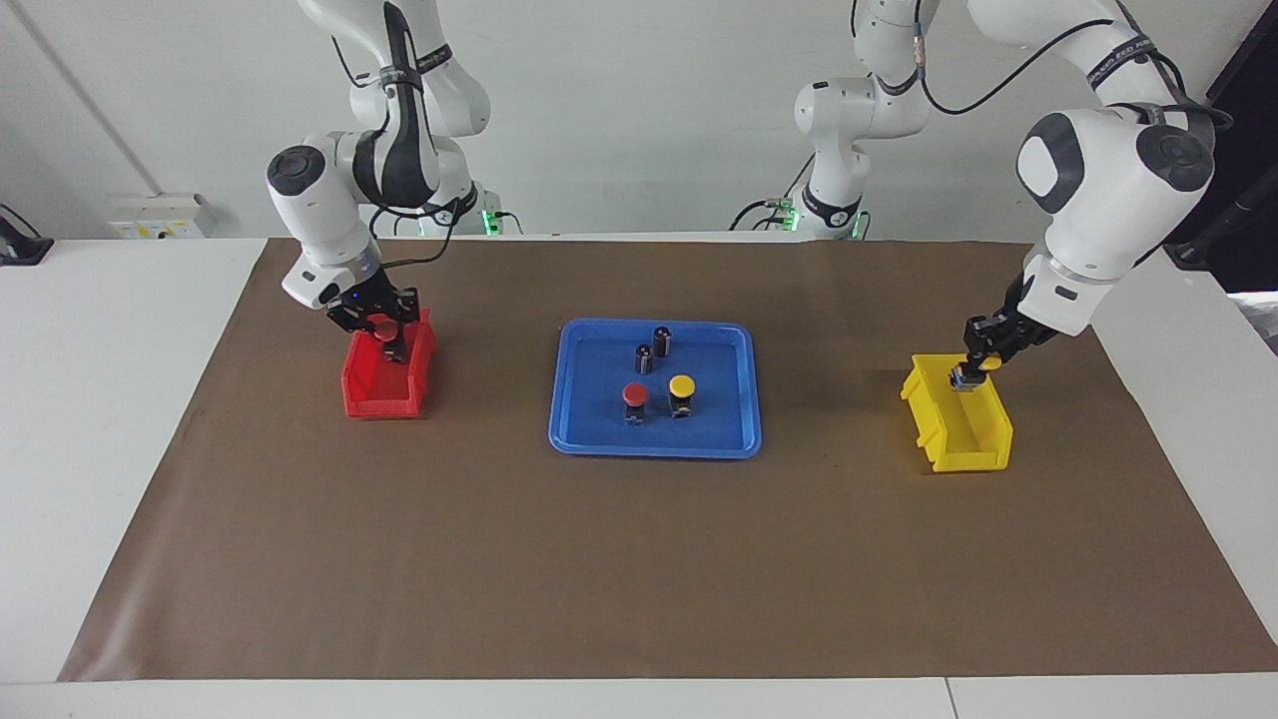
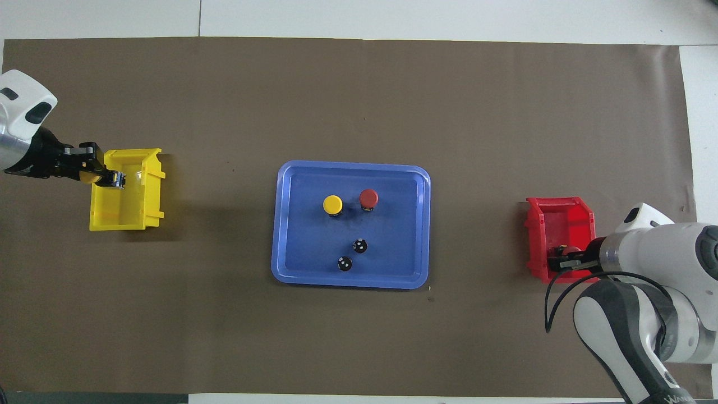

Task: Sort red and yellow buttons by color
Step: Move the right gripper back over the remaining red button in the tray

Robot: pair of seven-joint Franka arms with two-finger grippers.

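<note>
A brown mat [image 1: 639,559] covers the table, and midway between the two grippers sits a blue tray [image 1: 589,439], well apart from both. The right gripper [image 1: 379,325] is over the end of the red bin [image 1: 384,397] nearest the robots, at the right arm's end of the table; the left gripper [image 1: 973,367] is over the yellow bin [image 1: 963,434], at the left arm's end. Each claw is closed on a button: the right one grips a held red button [image 1: 382,328] just above its bin's floor, the left one a held yellow button [image 1: 988,362] with its body pointing down into the bin. On the tray, away from either claw, stand a tray red button [image 1: 635,395] and a tray yellow button [image 1: 682,387] side by side, with two dark cylinders [image 1: 652,350] a little nearer to the robots. The step in hand looks like the drop: both arms have their first button over the right colour but only the right one seems ready to let go. The next move calls for opening the fingers low enough that the buttons do not bounce out, then lifting clear of the bin walls and reaching to the tray for the remaining pair, leaving the cylinders alone.
</note>
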